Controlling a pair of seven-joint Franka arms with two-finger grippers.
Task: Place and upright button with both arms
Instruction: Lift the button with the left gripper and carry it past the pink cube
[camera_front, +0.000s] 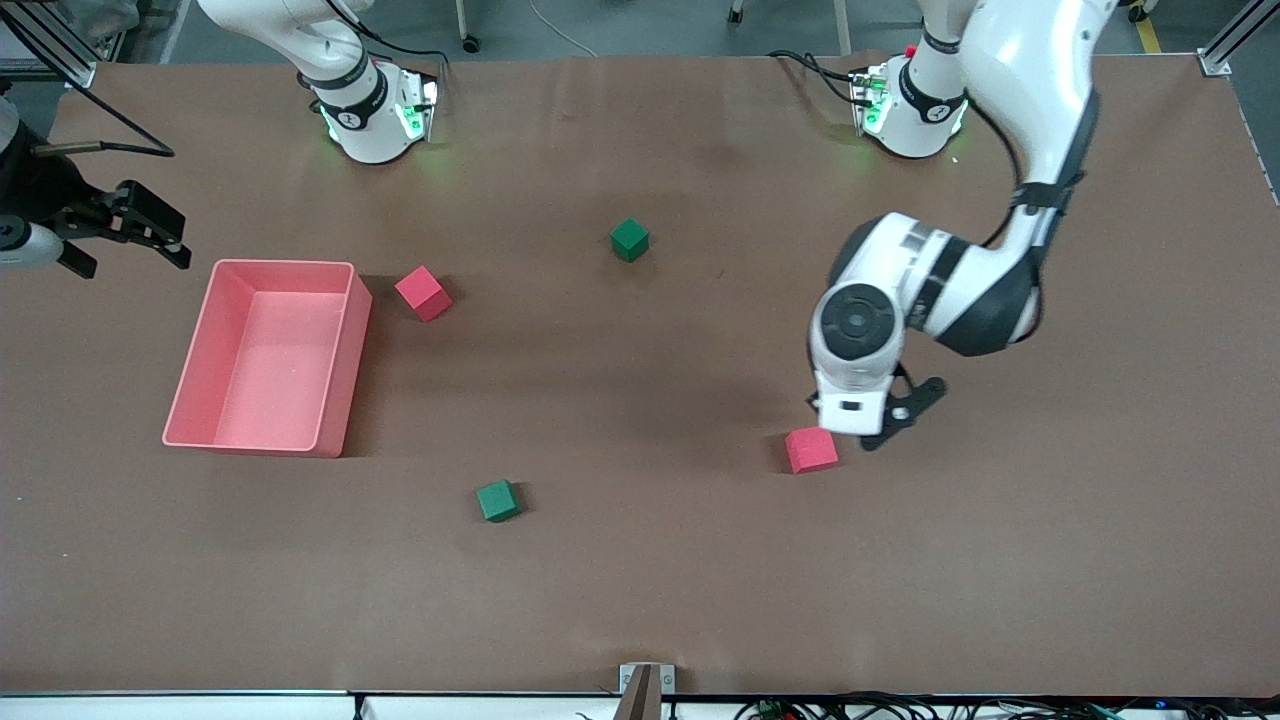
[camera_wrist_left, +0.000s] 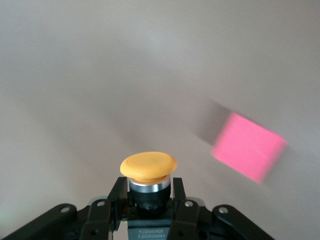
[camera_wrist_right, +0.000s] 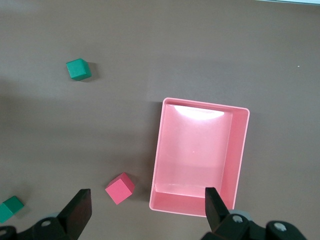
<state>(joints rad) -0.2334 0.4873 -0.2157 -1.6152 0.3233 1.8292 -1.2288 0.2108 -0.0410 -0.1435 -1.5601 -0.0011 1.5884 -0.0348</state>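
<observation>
A: Left tool?
B: Clamped on the button, up over the bench beside a red cube.
A: Button's look?
B: Round orange cap, silver ring under it, black body between the fingers. Cap points away from the wrist.
A: Right tool?
B: Waiting, fingers wide apart, nothing in them, above the pink bin at its arm's end.

A pink bin, two red cubes and two green cubes sit on the brown table.
</observation>
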